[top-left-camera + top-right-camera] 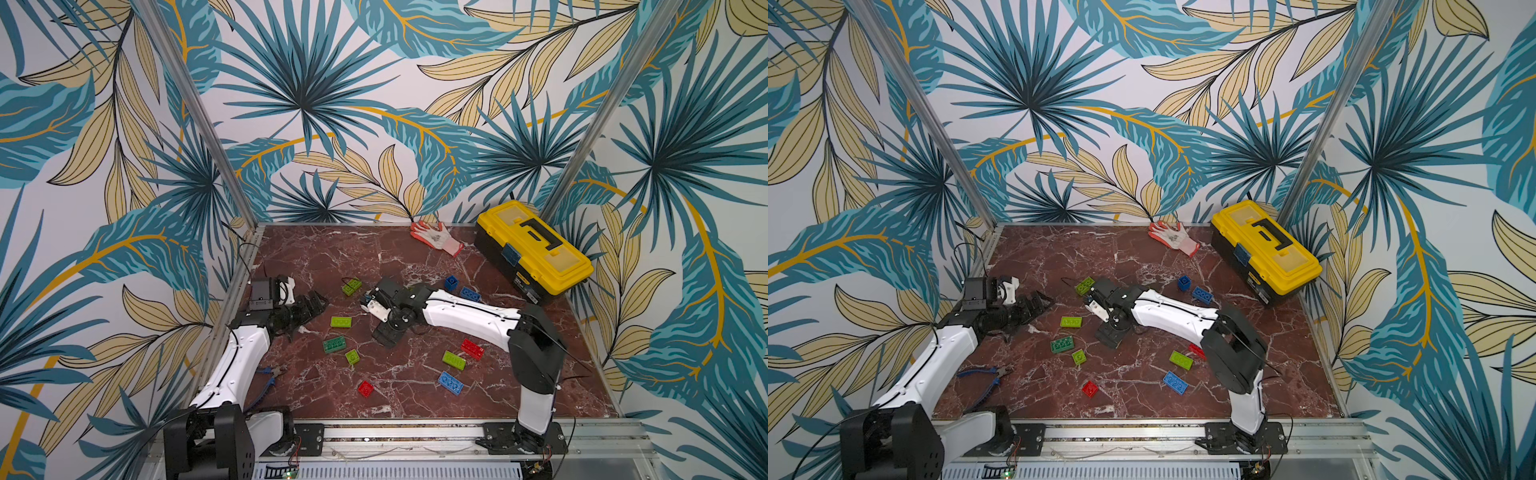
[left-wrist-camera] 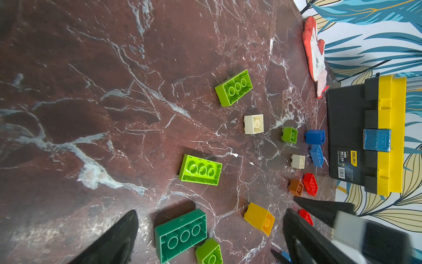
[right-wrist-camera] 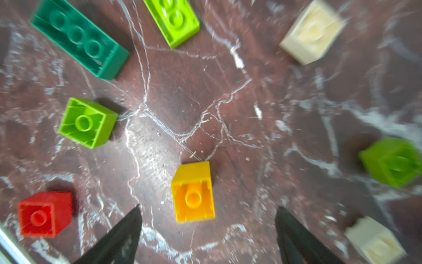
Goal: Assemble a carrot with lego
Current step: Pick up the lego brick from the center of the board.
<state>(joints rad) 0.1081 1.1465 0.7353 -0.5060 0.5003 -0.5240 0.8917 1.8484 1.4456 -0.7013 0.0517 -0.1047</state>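
Red-brown marble tabletop [image 3: 182, 102]: I see right gripper [image 3: 207, 206] spread wide around yellow-orange square plastic brick [image 3: 194, 194], not touching it; left gripper [image 2: 211, 211] spread, empty.

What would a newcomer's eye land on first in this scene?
Probably the bright yellow toolbox in the table's far right corner, against the leaf-pattern walls. Next, the coloured lego bricks scattered across the red marble table, with the right gripper open close to a tipped yellow brick.

We are seeing left arm [image 1: 239, 365] and right arm [image 1: 538, 409] wearing white shells [image 1: 465, 316], black joints [image 1: 536, 349] and black cables [image 1: 478, 308], black screwed base plates [image 1: 309, 436] sitting at six o'clock.
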